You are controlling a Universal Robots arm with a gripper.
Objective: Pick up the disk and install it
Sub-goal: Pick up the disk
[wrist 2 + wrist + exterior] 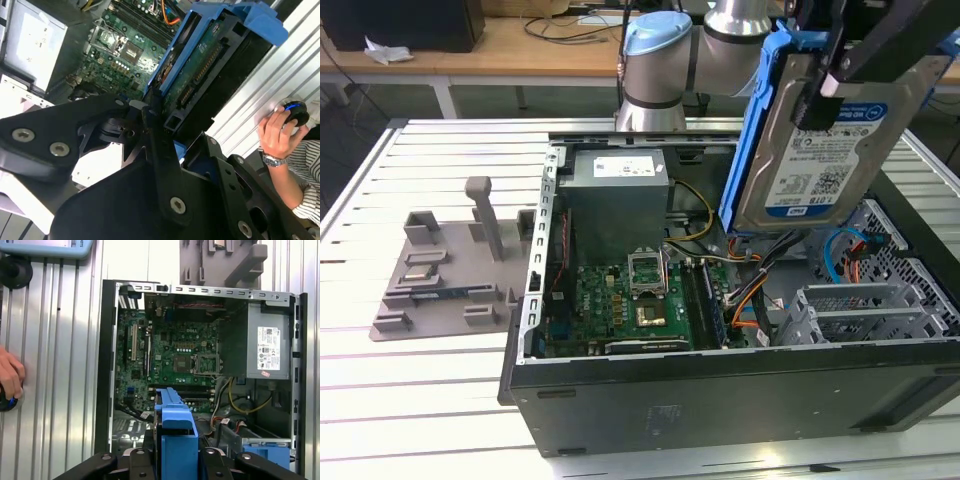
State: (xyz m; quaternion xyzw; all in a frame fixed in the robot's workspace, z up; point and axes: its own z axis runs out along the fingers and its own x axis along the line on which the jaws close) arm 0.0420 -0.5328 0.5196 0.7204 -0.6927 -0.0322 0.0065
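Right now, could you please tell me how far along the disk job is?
Pickup looks done: the gripper is shut on the disk, held in the air above the open computer case. Left to do: the disk is not yet seated inside it.

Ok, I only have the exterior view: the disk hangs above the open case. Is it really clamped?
Observer: Yes; in the first wrist view the gripper has its jaws shut on the disk, one on each side.
Operator: And the face turned away from me?
Observer: In the second wrist view, a green circuit board.
Operator: Anyone nearby?
Observer: A hand rests on a black-and-blue puck on the table.
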